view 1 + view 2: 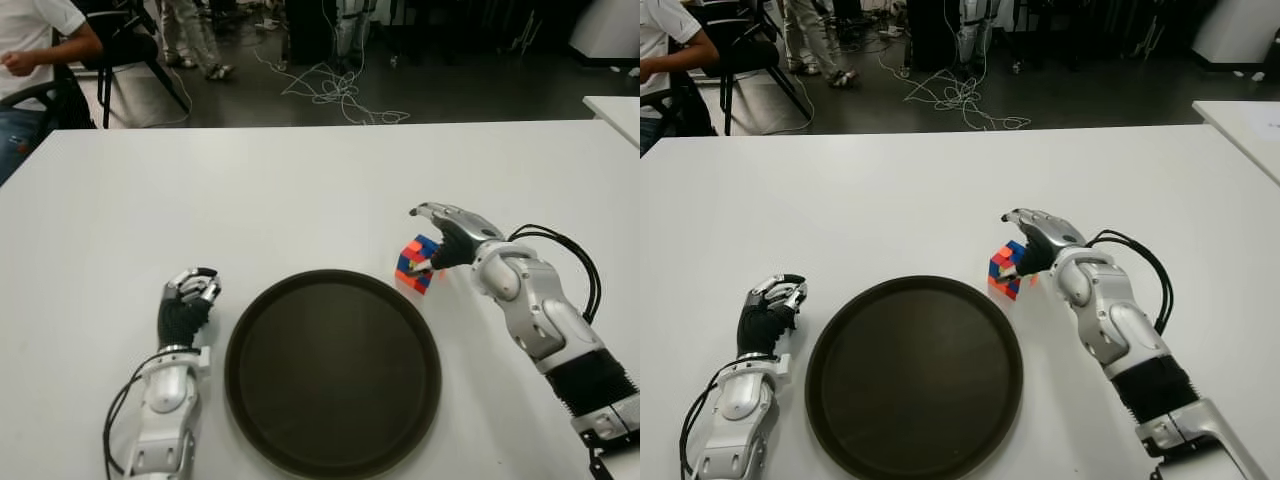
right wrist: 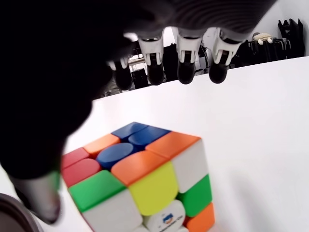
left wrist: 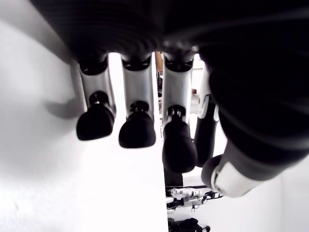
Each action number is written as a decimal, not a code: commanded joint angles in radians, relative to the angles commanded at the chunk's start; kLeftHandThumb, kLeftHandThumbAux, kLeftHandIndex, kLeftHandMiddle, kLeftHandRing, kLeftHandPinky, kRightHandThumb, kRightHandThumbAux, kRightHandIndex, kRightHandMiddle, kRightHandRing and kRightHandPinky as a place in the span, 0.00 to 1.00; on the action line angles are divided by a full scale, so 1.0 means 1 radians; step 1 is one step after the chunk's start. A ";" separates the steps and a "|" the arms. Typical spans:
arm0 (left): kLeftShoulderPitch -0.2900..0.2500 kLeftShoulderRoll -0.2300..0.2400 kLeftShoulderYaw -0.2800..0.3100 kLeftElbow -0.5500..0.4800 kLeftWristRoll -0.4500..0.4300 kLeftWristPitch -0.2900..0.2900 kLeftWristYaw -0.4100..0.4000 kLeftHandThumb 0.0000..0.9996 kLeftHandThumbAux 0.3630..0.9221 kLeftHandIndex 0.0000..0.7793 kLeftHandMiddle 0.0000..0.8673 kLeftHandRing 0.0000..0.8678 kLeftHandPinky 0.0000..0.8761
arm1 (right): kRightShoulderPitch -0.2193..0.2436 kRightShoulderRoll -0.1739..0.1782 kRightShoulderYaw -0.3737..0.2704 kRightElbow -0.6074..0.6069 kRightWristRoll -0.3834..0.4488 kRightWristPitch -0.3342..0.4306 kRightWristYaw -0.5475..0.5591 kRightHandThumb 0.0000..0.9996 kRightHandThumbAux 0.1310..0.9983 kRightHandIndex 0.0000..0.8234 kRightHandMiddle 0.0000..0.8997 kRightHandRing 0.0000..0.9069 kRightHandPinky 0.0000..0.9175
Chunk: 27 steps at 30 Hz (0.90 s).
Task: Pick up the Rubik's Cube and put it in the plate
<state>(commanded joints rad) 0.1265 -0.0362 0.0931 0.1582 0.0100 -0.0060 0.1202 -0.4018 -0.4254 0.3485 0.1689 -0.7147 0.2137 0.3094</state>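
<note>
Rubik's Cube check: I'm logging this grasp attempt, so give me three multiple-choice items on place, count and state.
1. Where is the Rubik's Cube?
A. on the table just outside the plate's right rim
B. in the middle of the plate
C. beside the left robot hand

2. How many plates are on the table?
A. one
B. two
C. three

3. What is the right robot hand doing?
A. lifting the cube clear of the table
B. fingers spread over the cube, not closed on it
C. far from the cube

Answers: 1 A, the cube sits on the white table by the dark plate. 2 A, only one shows. 3 B, the right wrist view shows fingertips extended past the cube. The left robot hand shows left of the plate.
</note>
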 joint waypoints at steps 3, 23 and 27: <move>0.001 0.000 -0.002 -0.002 0.003 -0.001 0.000 0.71 0.61 0.57 0.91 0.92 0.89 | 0.002 0.002 -0.002 -0.005 0.001 0.005 0.003 0.00 0.63 0.00 0.00 0.00 0.00; 0.001 0.000 -0.006 0.000 0.020 0.000 0.010 0.71 0.61 0.57 0.90 0.92 0.88 | 0.002 0.006 0.011 0.055 0.006 -0.032 -0.030 0.00 0.60 0.00 0.00 0.00 0.00; 0.004 -0.005 -0.004 -0.007 0.014 0.007 0.013 0.71 0.61 0.57 0.90 0.92 0.89 | 0.012 0.007 0.009 0.041 0.016 -0.024 -0.010 0.00 0.61 0.00 0.00 0.00 0.00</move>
<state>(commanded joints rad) 0.1302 -0.0416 0.0896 0.1516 0.0242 0.0011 0.1336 -0.3901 -0.4184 0.3580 0.2096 -0.6990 0.1901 0.2997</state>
